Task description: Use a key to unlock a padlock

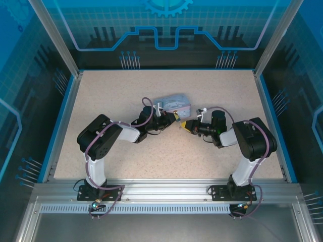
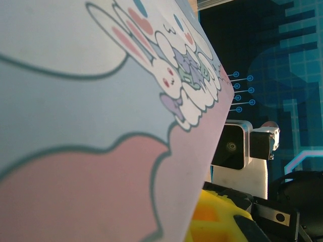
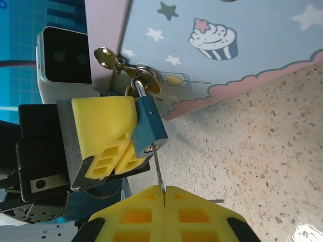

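Right pincer [image 3: 164, 195] shut tight on thin dark metal key [image 3: 158, 169], key tip in the bottom of small teal-blue padlock [image 3: 149, 123]. Left pincer [image 3: 118, 143] nearly closed, yellow fingers clamped on padlock body. Shackle hangs through the hasp of pastel blue-and-pink cartoon tin box [image 3: 242, 55], mid-table. Speckled beige tabletop [image 1: 217, 96], blue rim [image 1: 166, 69] round it, blue-lit panelled walls. Bare surface far, left and right of tin; aluminium rail [image 1: 166, 190] along near edge.
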Robot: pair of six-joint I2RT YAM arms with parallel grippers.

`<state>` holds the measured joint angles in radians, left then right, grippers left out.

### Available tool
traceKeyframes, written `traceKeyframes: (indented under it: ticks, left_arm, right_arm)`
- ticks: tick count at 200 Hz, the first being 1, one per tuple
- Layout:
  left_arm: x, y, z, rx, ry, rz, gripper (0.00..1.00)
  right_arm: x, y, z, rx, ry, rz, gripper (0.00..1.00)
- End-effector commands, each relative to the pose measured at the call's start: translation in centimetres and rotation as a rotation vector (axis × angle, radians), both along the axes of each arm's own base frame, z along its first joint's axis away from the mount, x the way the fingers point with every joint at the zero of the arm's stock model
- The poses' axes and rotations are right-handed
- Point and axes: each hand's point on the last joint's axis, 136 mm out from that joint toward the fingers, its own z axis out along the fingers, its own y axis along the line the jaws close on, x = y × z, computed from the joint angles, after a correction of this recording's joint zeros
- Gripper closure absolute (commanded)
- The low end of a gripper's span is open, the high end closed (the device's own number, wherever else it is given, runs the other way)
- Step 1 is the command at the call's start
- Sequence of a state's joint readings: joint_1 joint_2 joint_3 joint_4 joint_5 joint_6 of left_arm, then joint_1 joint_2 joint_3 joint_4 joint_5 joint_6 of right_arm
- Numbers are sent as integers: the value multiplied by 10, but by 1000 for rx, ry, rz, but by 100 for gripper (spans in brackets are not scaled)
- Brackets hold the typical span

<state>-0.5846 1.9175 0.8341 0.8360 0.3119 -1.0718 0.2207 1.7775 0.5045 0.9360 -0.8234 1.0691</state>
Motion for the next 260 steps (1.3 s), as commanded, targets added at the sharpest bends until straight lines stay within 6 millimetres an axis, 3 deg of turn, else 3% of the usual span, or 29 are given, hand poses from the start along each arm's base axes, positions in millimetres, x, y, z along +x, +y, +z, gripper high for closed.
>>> traceKeyframes:
  ticks: [1,72,137,222,260]
  left_arm:
    - [-14,-11,13,-17,-39,-80,100]
    - [-15,-15,21,-39,-52,-96,100]
    - [-14,-21,25,-55,-54,-93,100]
    - [-13,-23,19,-46,-47,-92,100]
    - [-17,-19,6,11,-40,-100,100]
  right_arm:
    - [11,-5,23,0,-91,-11,100]
    - [9,-10,16,-19,-82,-15,100]
    - [10,9,8,-7,-69,18,100]
    - [12,12,13,-1,-81,8,100]
    - [12,9,20,4,-101,-4,100]
